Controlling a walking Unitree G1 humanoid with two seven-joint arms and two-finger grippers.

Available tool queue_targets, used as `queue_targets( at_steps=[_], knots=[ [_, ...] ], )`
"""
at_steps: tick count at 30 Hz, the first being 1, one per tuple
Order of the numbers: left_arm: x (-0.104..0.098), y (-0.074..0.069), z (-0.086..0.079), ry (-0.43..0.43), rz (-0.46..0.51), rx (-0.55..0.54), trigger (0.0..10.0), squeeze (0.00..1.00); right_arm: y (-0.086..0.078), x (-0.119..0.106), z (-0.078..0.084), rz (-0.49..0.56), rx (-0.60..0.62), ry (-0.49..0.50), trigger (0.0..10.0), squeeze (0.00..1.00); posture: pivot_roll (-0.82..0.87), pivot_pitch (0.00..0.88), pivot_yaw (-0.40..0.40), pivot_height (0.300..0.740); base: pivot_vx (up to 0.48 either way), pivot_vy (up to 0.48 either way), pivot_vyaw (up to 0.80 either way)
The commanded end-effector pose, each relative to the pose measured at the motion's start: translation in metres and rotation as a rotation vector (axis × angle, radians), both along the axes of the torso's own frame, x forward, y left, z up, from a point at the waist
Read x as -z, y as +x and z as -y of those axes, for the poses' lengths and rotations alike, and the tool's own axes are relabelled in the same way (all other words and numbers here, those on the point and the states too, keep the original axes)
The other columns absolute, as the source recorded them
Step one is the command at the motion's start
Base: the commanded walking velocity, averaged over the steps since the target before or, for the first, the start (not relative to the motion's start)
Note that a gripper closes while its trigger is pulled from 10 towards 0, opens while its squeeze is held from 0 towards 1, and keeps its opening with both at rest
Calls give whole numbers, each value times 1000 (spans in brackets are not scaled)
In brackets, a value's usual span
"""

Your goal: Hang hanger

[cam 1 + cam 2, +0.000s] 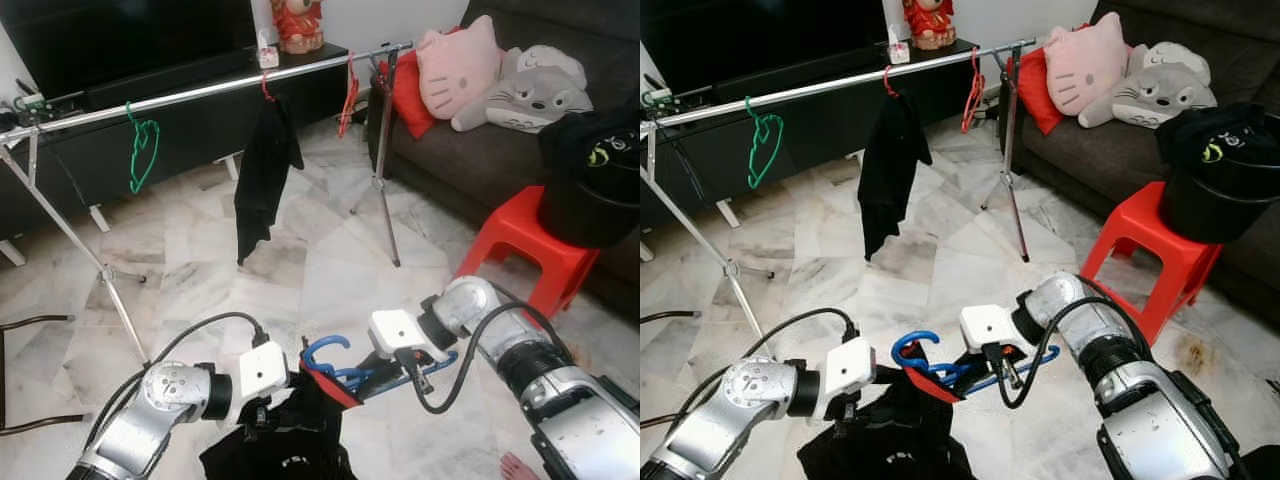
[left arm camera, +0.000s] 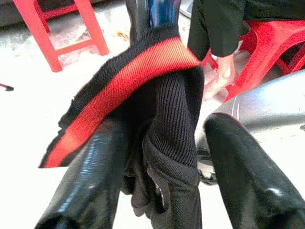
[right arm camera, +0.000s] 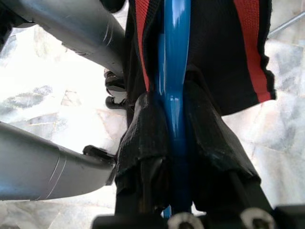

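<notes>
A long clothes rail [image 1: 200, 92] spans the room above the marble floor. Low in front, the left gripper [image 1: 262, 408] is open around the black garment [image 2: 162, 138], and the right gripper [image 3: 174, 157] clamps the blue hanger [image 1: 330, 362].

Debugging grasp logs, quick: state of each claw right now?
Left claw: open around the garment, its black fabric loose between the fingers by the red-trimmed collar.
Right claw: shut on the hanger, blue, threaded into the garment.
</notes>
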State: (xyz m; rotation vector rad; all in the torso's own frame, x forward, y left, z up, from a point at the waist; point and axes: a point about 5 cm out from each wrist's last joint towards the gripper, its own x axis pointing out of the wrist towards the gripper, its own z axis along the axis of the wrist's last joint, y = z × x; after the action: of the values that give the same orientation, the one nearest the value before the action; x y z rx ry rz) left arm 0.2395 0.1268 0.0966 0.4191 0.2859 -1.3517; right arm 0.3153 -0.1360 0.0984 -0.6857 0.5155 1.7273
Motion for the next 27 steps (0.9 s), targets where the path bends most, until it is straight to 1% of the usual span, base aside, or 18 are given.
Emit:
queue_targets(
  at_steps=[1, 5, 7, 8, 10, 11, 13, 14, 16, 19, 22, 23, 24, 25, 26, 27],
  knots=[
    [-8, 4, -4, 0, 33, -4, 10000, 1000, 2, -2, -1, 16, 21, 37, 0, 0, -167, 6, 39, 732, 0, 0, 0],
    [-8, 4, -4, 1, 33, -4, 10000, 1000, 2, -2, -1, 15, 28, 39, 0, 0, -167, 6, 39, 732, 0, 0, 0],
    [-14, 9, -11, 5, 61, -39, 10000, 1000, 3, 3, 3, 26, 137, 85, 0, 0, -161, 0, 39, 732, 0, 0, 0],
    [-18, 13, -17, 8, 83, -70, 10000, 1000, 4, 6, 7, 33, 211, 112, 0, 0, -161, 0, 37, 732, 0, 0, 0],
    [-19, 14, -18, 5, 87, -78, 10000, 1000, 4, 7, 8, 37, 230, 121, 0, 0, -161, 0, 37, 732, 0, 0, 0],
    [-20, 15, -21, 4, 95, -92, 10000, 1000, 5, 8, 9, 45, 271, 141, 0, 0, -161, 0, 37, 732, 0, 0, 0],
    [-22, 17, -23, 4, 105, -105, 10000, 1000, 7, 8, 10, 56, 309, 160, 0, 0, -162, 0, 38, 732, 0, 0, 0],
    [-24, 19, -25, 0, 120, -126, 10000, 1000, 9, 8, 11, 68, 359, 184, 0, 0, -162, 0, 38, 732, 0, 0, 0],
    [-25, 21, -27, -2, 134, -140, 10000, 1000, 10, 8, 11, 74, 382, 196, 0, 0, -163, 0, 39, 732, 0, 0, 0],
    [-33, 28, -31, -26, 196, -211, 10000, 1000, 13, 7, 12, 109, 455, 234, 0, 0, -161, 0, 37, 732, 0, 0, 0],
    [-36, 32, -35, -36, 242, -268, 10000, 1000, 17, 5, 13, 145, 531, 262, 0, 0, -160, 0, 34, 732, 0, 0, 0],
    [-38, 39, -40, -40, 318, -352, 10000, 925, 23, 2, 15, 174, 600, 280, 0, 0, -158, 0, 33, 732, 0, 0, 0],
    [-38, 39, -40, -40, 318, -352, 10000, 925, 23, 2, 15, 174, 600, 280, 0, 0, -158, 0, 33, 732, 0, 0, 0],
    [-38, 44, -43, -34, 352, -404, 10000, 184, 25, -1, 15, 187, 621, 295, 0, 0, -156, 0, 33, 732, 0, 0, 0],
    [-36, 47, -47, -22, 387, -455, 10000, 0, 28, -6, 14, 200, 647, 323, 0, 0, -158, 0, 34, 732, 0, 0, 0],
    [-35, 51, -51, -3, 436, -511, 10000, 0, 32, -13, 12, 211, 673, 370, 0, 0, -163, 0, 36, 732, 0, 0, 0]
  ],
)
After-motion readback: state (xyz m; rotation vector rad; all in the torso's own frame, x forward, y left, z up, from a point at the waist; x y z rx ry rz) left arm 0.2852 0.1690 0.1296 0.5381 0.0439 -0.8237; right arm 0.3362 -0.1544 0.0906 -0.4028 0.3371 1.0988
